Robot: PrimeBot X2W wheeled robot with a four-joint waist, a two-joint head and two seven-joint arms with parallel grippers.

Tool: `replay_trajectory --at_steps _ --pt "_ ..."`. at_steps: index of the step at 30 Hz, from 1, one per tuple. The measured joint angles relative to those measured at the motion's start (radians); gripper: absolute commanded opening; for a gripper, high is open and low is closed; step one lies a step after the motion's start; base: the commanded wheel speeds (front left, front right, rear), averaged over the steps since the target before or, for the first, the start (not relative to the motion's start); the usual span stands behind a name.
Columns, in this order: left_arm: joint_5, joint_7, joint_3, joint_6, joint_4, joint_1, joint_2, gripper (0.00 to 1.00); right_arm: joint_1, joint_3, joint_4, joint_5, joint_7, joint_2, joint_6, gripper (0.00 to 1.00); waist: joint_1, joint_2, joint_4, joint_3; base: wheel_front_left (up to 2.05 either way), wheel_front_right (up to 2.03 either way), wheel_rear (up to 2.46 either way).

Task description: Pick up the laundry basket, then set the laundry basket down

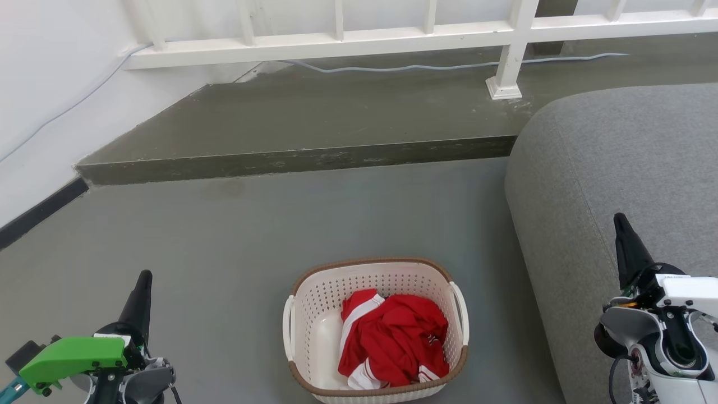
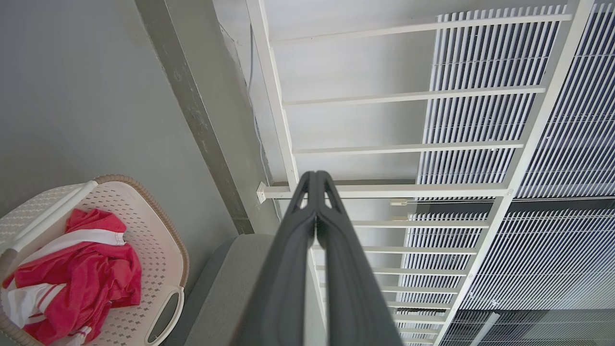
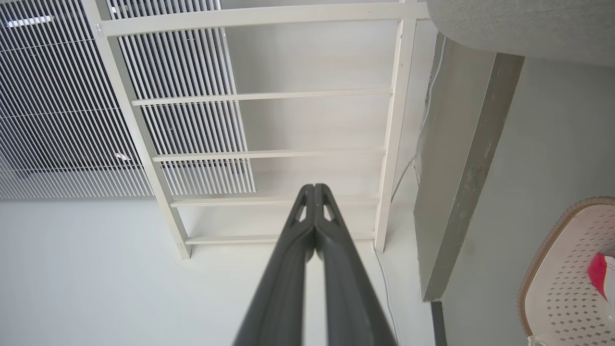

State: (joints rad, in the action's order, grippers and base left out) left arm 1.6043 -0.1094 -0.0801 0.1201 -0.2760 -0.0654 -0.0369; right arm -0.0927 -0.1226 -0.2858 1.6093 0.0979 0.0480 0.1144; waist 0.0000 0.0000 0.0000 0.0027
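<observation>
**Head view inspection: basket on the floor, both grippers clear of it**

Head view places the cream-white perforated plastic laundry basket (image 1: 325, 292) with its brown woven-look rim upright on the grey floor (image 1: 224, 241), at the lower middle of the picture. It stands between the two grippers and touches neither. The rounded grey fabric sofa (image 1: 611, 168) is near its right side, with a strip of floor between them. We note a white side handle (image 1: 288, 328) on each short end. A crumpled red garment with white stripes (image 1: 398, 336) lies inside, towards the right wall.

We find the left gripper (image 1: 145, 276) at the lower left, pointing up and well apart from the basket. A bright green plastic cover (image 1: 73, 353) sits on its wrist. The left wrist view shows its two dark fingers (image 2: 288, 269) clenched tip to tip on nothing, with the basket (image 2: 158, 250) and garment (image 2: 81, 269) at the lower left.

We find the right gripper (image 1: 618, 216) at the lower right, in front of the sofa. The right wrist view shows this gripper (image 3: 313, 186) likewise pressed closed and empty, with the basket's edge (image 3: 562, 283) at the lower right.

Beyond the basket we record a raised dark step (image 1: 314, 112), a white railing (image 1: 392, 36) and a pale cable (image 1: 449, 67) along its foot.

Small pale labels on the gripper housings are too small to read.
</observation>
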Motion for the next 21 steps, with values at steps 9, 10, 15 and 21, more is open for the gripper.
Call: replay_trajectory --at_steps 9,10,15,21 --pt "0.001 0.0 0.0 0.0 0.0 0.0 0.0 0.0 0.0 0.0 0.0 0.0 0.0 0.0 0.0 0.0 0.0 0.0 0.0 0.0 0.0 0.0 0.0" --pt "0.001 0.0 0.0 0.0 0.0 0.0 0.0 0.0 0.0 0.0 0.0 0.0 0.0 0.0 0.0 0.0 0.0 0.0 0.0 0.0 0.0 0.0 0.0" --pt "0.001 0.0 -0.001 0.0 0.0 0.0 0.0 0.0 0.0 0.0 0.001 0.0 0.0 -0.001 0.0 0.0 0.0 0.0 0.0 0.0 0.0 0.0 0.0" --pt "0.002 0.0 -0.001 0.0 0.0 0.0 0.0 0.0 0.0 -0.001 0.001 0.0 0.0 -0.001 0.0 0.0 0.0 0.0 0.0 0.0 0.0 0.0 0.0"
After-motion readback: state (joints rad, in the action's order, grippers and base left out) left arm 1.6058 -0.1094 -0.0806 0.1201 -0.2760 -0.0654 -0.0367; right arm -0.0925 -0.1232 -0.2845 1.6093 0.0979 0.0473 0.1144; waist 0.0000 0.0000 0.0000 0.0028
